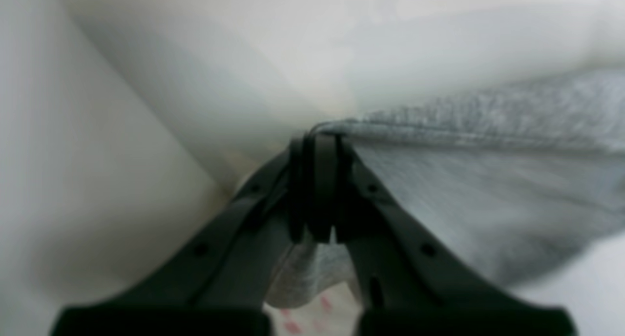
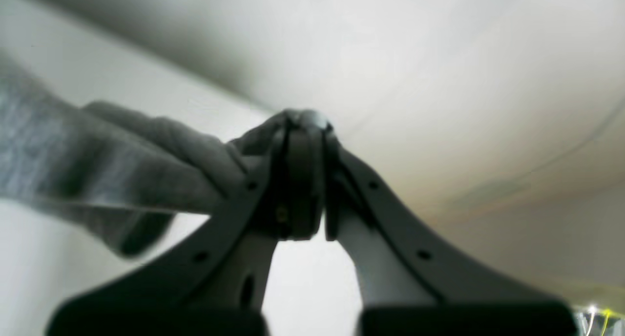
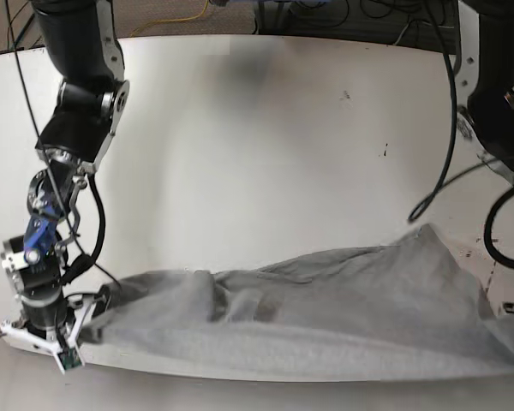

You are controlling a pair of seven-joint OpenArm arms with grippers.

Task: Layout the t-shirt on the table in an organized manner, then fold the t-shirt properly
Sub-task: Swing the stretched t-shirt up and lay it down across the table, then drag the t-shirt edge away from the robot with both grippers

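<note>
The right gripper [image 3: 84, 330] sits at the near left corner of the table [image 3: 265, 137] in the base view, jaws clenched on an edge of the t-shirt [image 3: 325, 312]. In the right wrist view, the right gripper [image 2: 305, 126] pinches bunched grey fabric at its fingertips; the cloth trails away to the left of the jaws, over the white surface.

From that grip the t-shirt stretches rightward along the near table edge as a long, wrinkled band, widest toward the far end.

The left gripper [image 1: 320, 140] is likewise clamped on the t-shirt [image 1: 488, 145], gripping a stitched hem at the fingertips; the fabric extends to the right of the jaws, and a small fold hangs between the fingers below the pinch.
</note>
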